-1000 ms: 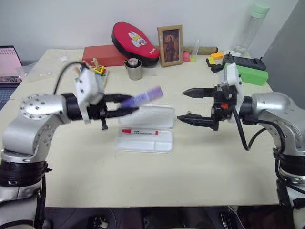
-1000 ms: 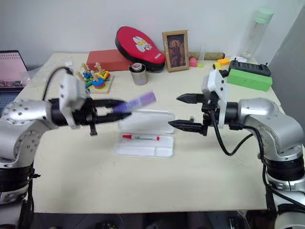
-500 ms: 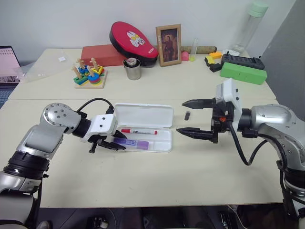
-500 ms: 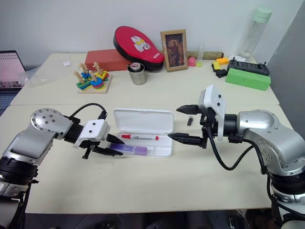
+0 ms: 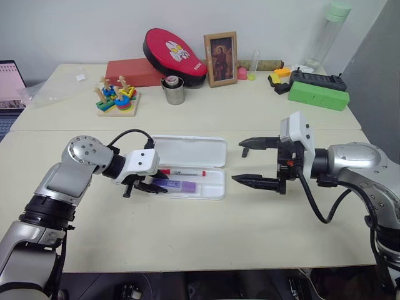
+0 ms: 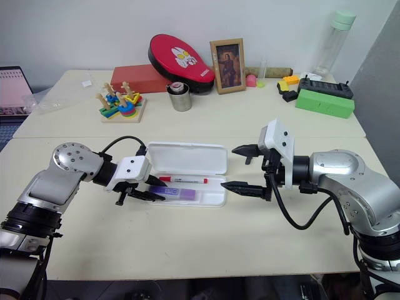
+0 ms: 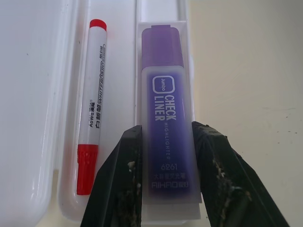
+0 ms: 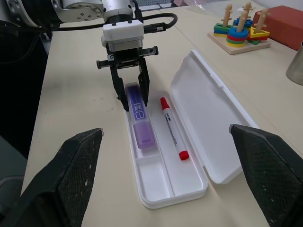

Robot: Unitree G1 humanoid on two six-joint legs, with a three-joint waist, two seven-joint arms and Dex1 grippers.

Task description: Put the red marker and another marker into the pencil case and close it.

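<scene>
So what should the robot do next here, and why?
Probably open the left hand and let go: the purple marker it grips already lies in the open pencil case beside the red marker. After that, only the lid is left to close.

**Plastic on a matt table**

The pencil case (image 8: 199, 118) looks like smooth white plastic with a soft sheen. The purple marker (image 7: 166, 137) has a frosted, translucent plastic barrel; the red marker (image 7: 92, 132) has a glossy white one. The left gripper's fingers (image 7: 118, 189) are matt black, scuffed and flecked. The table (image 5: 200, 237) is matt cream.
</scene>
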